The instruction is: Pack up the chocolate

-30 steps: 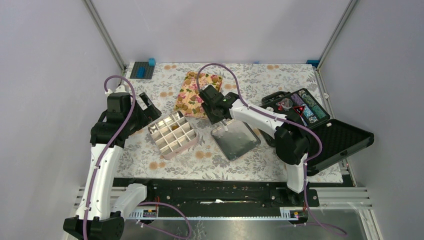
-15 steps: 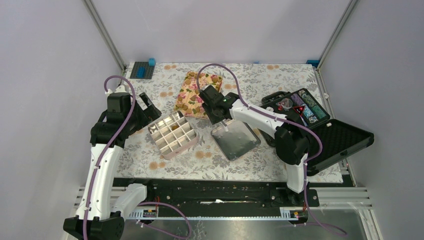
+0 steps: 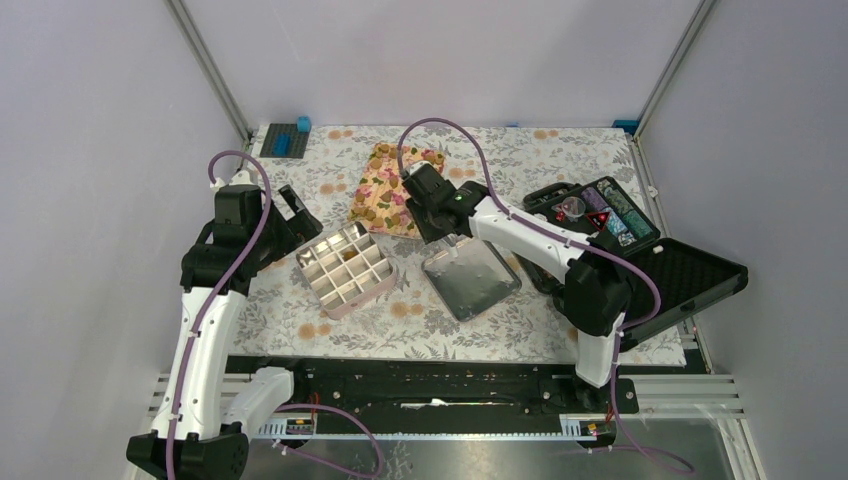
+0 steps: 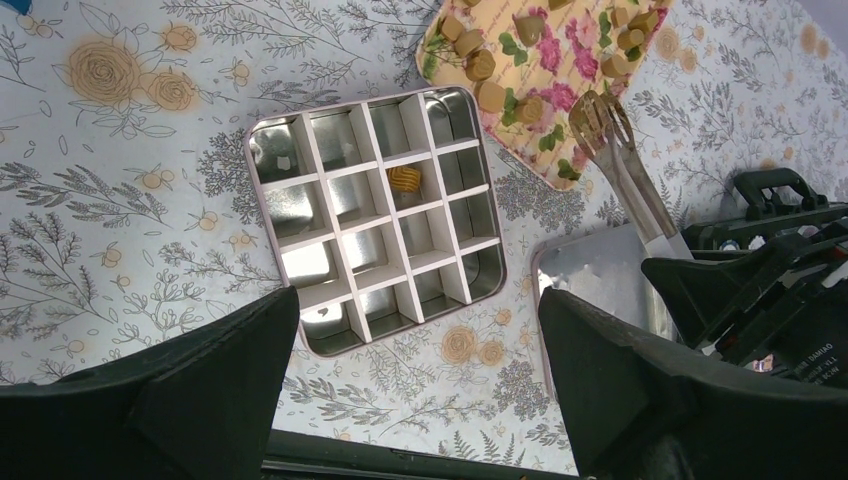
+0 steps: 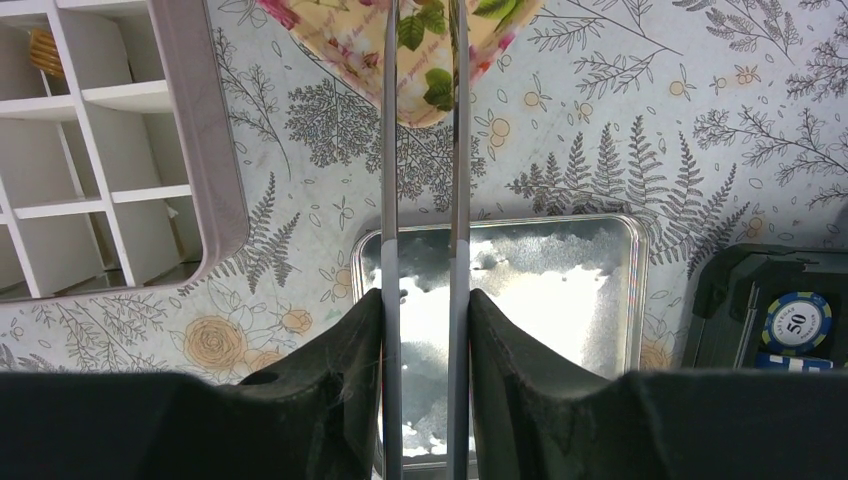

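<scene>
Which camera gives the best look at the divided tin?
The left wrist view: the divided tin sits whole and large, every cell open to see, one chocolate inside. Top external shows the tin whole but small. Right wrist catches only one corner of it.

The left arm (image 3: 205, 340) and right arm (image 3: 520, 232) are white shells with black joints, each carrying a purple cable (image 3: 240, 153) looped above the table (image 3: 400, 322). The left tool (image 4: 417, 300) and right tool (image 5: 422, 300) have broad matte-black fingers.
</scene>
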Tool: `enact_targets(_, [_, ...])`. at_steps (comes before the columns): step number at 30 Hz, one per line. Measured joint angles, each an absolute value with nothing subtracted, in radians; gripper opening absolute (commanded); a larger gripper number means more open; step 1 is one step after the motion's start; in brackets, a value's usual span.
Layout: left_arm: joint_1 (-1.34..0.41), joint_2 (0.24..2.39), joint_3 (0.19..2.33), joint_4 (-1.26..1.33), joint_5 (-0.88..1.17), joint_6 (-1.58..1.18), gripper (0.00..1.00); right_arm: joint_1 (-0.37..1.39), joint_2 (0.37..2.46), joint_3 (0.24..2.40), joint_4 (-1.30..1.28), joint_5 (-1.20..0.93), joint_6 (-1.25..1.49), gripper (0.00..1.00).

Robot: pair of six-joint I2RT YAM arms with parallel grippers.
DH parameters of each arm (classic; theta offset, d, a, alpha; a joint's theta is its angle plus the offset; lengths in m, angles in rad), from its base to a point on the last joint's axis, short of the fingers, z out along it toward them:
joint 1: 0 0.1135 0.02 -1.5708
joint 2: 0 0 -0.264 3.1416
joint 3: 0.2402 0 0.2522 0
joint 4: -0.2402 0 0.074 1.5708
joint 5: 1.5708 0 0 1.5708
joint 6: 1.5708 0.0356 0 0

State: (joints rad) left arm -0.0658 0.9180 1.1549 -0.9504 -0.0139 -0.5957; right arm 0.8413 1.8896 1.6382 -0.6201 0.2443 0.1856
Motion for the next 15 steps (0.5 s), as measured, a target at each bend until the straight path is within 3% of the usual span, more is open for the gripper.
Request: enact_targets(15, [-0.027, 1.004, 1.170, -0.972, -0.070, -0.578, 0.99, 0.957, 1.877, 1.694, -0.677, 0.242, 0.188, 0.32])
